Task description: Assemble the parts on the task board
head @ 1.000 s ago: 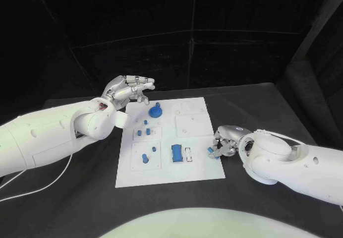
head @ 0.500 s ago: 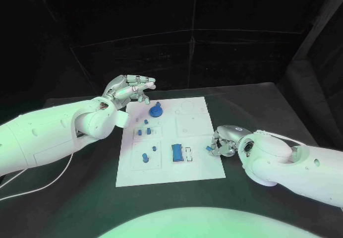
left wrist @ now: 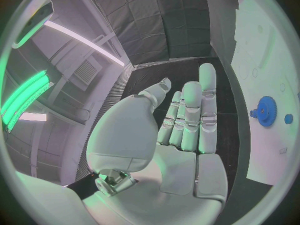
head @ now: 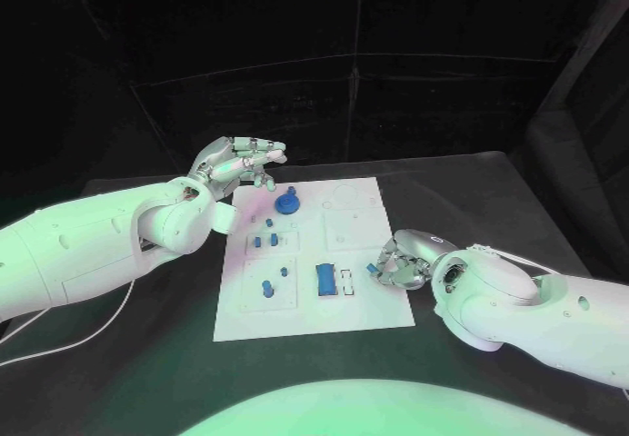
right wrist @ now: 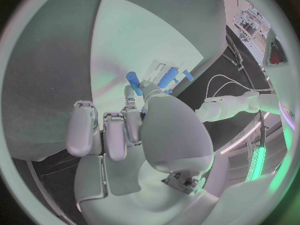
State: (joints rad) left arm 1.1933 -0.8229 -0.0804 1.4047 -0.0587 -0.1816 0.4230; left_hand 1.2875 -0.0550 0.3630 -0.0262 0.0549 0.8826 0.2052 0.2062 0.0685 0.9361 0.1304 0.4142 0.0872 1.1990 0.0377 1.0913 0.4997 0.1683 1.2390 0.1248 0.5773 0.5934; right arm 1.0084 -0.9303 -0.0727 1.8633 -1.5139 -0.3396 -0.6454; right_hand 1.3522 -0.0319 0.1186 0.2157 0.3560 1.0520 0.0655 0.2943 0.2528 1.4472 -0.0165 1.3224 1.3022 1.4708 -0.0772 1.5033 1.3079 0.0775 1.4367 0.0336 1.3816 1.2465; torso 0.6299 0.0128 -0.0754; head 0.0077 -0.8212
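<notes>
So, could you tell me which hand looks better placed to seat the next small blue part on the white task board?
The right hand, probably: it pinches a small blue part at the white task board's right edge. The left hand hovers at the far left corner, holding nothing.

Head cam sits up high and looks down the table, with the board (head: 312, 257) dead centre and both arms coming in from the sides. Left wrist cam sits right behind the left hand (left wrist: 181, 135), close up, looking past the fingers to the board's edge and the blue gear (left wrist: 267, 110). Right wrist cam does the same behind the right hand (right wrist: 134, 135), pointed at the board. All three views catch the board; head and left wrist share the gear.
</notes>
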